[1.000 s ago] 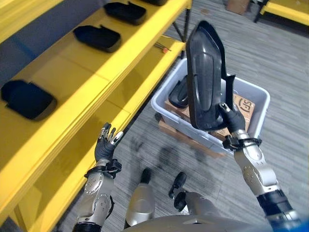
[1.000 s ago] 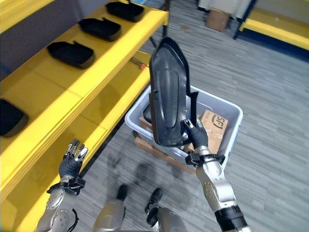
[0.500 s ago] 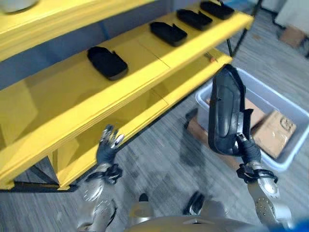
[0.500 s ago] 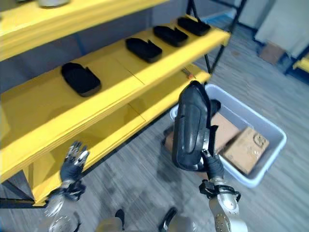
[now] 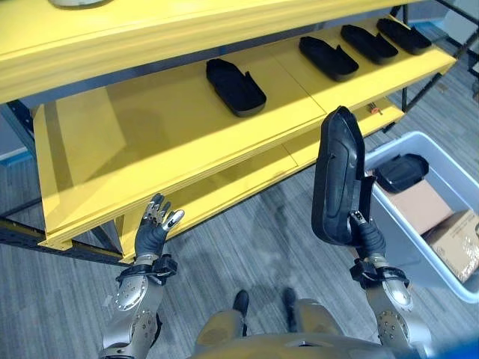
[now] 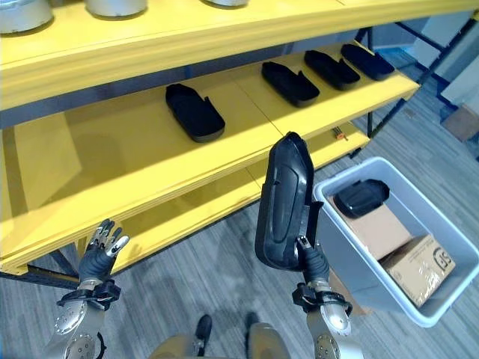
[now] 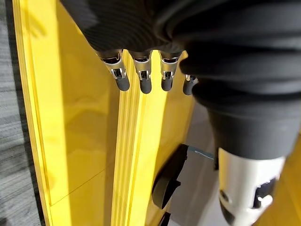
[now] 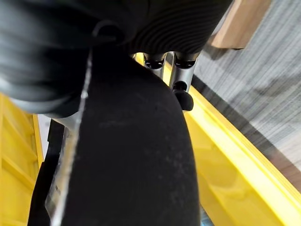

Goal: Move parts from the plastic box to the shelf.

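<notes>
Head view swung — part (image 5: 338,179) still gripped.

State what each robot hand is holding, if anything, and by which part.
The right hand grips the long black part at its lower end, holding it upright. The left hand is open and holds nothing.

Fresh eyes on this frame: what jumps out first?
The long black part held upright in the right hand, in front of the yellow shelf and above the floor. Behind it, four similar black parts lie in a row on the shelf's middle board, and one more sits in the grey plastic box at right. The left hand hangs open near the shelf's lower edge.
</notes>
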`<state>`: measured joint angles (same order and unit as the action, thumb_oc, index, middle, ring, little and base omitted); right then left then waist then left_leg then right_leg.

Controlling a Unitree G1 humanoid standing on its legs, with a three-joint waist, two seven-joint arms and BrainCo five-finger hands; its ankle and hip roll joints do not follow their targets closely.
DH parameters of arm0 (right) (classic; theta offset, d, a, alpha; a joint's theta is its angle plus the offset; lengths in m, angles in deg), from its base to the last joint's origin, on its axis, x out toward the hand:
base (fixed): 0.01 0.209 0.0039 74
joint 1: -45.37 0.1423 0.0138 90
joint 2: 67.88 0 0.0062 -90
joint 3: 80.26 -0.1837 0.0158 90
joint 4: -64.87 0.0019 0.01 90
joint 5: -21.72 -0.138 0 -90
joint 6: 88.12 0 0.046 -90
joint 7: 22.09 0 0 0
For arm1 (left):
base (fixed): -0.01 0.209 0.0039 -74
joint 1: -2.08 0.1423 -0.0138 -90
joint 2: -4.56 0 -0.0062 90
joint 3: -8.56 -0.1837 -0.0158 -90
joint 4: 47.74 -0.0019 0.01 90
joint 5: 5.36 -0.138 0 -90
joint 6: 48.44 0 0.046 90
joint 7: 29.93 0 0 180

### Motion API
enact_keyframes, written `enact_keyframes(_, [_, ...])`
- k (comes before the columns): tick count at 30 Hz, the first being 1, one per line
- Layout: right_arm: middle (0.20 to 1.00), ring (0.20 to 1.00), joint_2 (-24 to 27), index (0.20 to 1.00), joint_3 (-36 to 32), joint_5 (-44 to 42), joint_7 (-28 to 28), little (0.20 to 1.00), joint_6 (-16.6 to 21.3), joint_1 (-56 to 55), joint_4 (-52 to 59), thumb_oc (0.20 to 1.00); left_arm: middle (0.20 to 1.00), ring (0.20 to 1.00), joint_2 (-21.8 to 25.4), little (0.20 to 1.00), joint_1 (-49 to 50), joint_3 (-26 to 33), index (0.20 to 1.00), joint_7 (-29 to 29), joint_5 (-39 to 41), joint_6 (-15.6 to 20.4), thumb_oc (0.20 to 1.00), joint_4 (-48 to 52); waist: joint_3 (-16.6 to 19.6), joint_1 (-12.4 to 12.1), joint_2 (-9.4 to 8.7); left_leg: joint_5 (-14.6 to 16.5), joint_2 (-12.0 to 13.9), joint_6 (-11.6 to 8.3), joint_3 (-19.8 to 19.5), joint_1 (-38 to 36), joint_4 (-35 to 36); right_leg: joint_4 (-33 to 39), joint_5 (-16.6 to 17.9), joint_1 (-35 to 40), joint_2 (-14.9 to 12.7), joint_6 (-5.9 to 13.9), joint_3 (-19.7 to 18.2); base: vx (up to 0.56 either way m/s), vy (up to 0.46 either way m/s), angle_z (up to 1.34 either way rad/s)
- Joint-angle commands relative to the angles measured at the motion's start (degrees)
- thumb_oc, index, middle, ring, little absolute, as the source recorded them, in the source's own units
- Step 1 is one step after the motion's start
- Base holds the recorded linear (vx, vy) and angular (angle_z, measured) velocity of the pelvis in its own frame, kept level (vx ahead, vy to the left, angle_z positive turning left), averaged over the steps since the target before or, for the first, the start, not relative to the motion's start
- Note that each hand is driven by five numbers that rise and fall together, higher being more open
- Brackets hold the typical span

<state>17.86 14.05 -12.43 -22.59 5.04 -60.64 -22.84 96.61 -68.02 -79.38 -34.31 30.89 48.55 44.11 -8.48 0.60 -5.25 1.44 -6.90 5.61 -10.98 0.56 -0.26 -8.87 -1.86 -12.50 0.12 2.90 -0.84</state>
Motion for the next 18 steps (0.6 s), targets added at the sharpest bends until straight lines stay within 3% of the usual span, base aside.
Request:
enact_keyframes(1, [0.200, 0.200, 2.21, 0.200, -0.98, -2.16, 0.84, 0.200, 3.44, 4.09, 3.95, 0.200, 1.000, 1.000, 0.23, 1.000, -0.74, 1.36, 1.000, 1.28, -1.53, 3.04, 1.000, 6.06, -0.51, 0.83, 2.82, -0.21, 2.09, -3.03, -1.87, 0.65, 1.72, 5.82, 3.40, 2.35, -0.69, 3.05, -4.54, 0.08, -0.060, 0.03])
enact_keyframes(3, [0.200, 0.200, 2.28, 0.200, -0.37, -1.72, 0.65, 0.200, 3.26, 4.63, 4.08, 0.200, 1.000, 1.000, 0.49, 1.000, -0.79, 1.13, 1.000, 0.95, -1.27, 3.71, 1.000, 5.73, -1.37, 1.35, 2.79, 0.15, 2.69, -3.41, -4.44, -0.67, 2.60, 7.41, 5.84, -1.40, -0.07, 4.50, -10.44, 0.20, -0.160, 0.03])
enact_keyframes(5, [0.200, 0.200, 2.26, 0.200, -0.33, -1.86, 0.66, 0.200, 3.30, 4.35, 4.24, 0.200, 1.000, 1.000, 0.49, 1.000, -0.64, 1.09, 1.000, 0.92, -1.48, 3.90, 1.000, 5.67, -1.66, 1.50, 2.56, 0.46, 2.84, -3.58, -5.34, -1.48, 2.86, 7.70, 6.23, -1.52, -0.11, 4.72, -10.52, 0.16, -0.166, 0.47])
enact_keyframes(6, [0.200, 0.200, 2.29, 0.200, -0.64, -2.08, 0.90, 0.200, 3.10, 3.50, 4.46, 0.200, 1.000, 1.000, 0.02, 1.000, -0.30, 1.28, 1.000, 1.34, -1.90, 4.33, 1.000, 5.63, -1.09, 1.35, 1.48, 1.10, 3.36, -4.19, -5.66, -2.06, 2.76, 8.97, 6.31, 0.24, -0.93, 4.11, -8.87, 0.17, -0.198, 0.64])
enact_keyframes(8, [0.200, 0.200, 3.10, 0.200, -1.07, -2.10, 0.86, 0.200, 3.34, 3.48, 4.39, 0.200, 1.000, 1.000, -0.64, 1.000, -0.15, 1.50, 1.000, 1.09, -1.22, 4.43, 1.000, 5.75, 0.00, 1.29, 1.42, 1.35, 4.78, -4.91, -5.33, -2.38, 3.30, 8.89, 6.25, 1.20, -0.93, 3.57, -7.05, 0.23, -0.262, 0.40])
enact_keyframes(14, [0.200, 0.200, 4.45, 0.200, -3.51, -2.45, -0.43, 0.200, 3.98, 1.97, 4.48, 0.200, 1.000, 1.000, -0.91, 1.000, -0.85, -0.13, 1.000, 0.92, 0.30, 3.71, 1.000, 5.61, 1.36, 1.70, 2.16, 0.11, 9.39, -8.60, -7.63, -2.44, 4.39, 7.12, 2.24, 3.79, -0.67, 1.36, 0.89, 0.15, -0.212, 0.59])
enact_keyframes(18, [0.200, 0.200, 4.77, 0.200, -3.69, -2.73, -0.98, 0.200, 4.30, 2.30, 4.30, 0.200, 1.000, 1.000, -0.88, 1.000, -1.14, -0.39, 1.000, 0.52, 0.64, 3.54, 1.000, 5.58, 1.45, 1.69, 2.52, -0.82, 10.64, -9.70, -8.27, -2.35, 4.33, 6.00, 0.59, 4.53, -0.54, 0.68, 3.54, 0.08, -0.119, 0.48])
